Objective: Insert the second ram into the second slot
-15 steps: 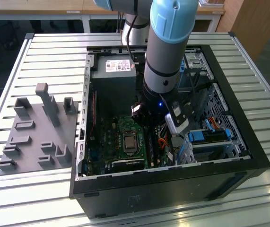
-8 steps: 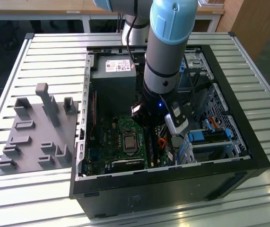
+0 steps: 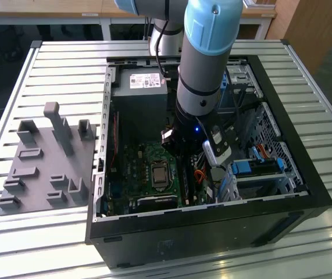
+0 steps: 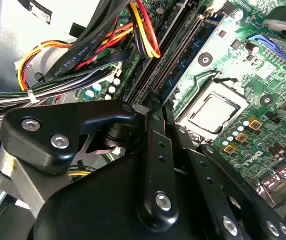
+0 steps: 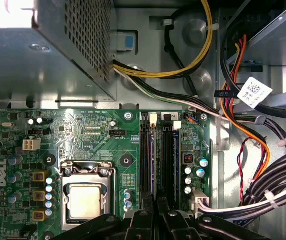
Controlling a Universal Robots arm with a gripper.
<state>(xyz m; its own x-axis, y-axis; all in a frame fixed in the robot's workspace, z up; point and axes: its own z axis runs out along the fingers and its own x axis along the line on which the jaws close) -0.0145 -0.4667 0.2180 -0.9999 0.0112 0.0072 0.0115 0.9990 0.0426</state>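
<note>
Pinching thin flat blue second ram (image 5: 154,160), jaws clenched, at long black slot (image 5: 146,160).

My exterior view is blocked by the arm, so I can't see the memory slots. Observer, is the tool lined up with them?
Observer: Yes. In the first wrist view the tool sits at one end of the memory slots, in line with them.
Operator: Are cables in the way?
Observer: Not across them. The black cable bundle lies apart from the slots, on the side away from the processor.
</note>
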